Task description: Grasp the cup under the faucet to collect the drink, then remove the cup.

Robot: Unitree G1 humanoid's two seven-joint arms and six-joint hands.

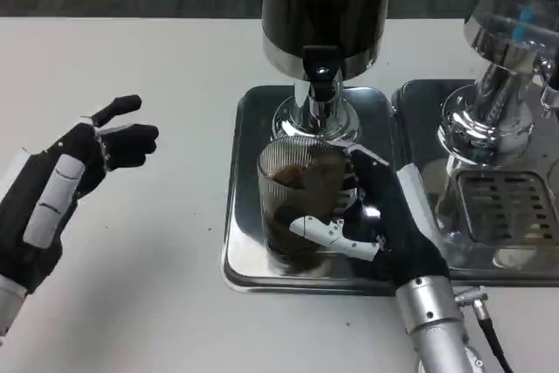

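On the white table (131,251), the right hand (384,224) clasped the ribbed glass cup (301,207) mid-wall under the faucet (319,85) at frame centre, likely slippery and heavier with drink; the left hand (65,189) hovered spread, empty.

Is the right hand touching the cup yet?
Touching. In the head view the right hand wraps the cup under the faucet: its thumb lies across the glass front, with no gap visible.
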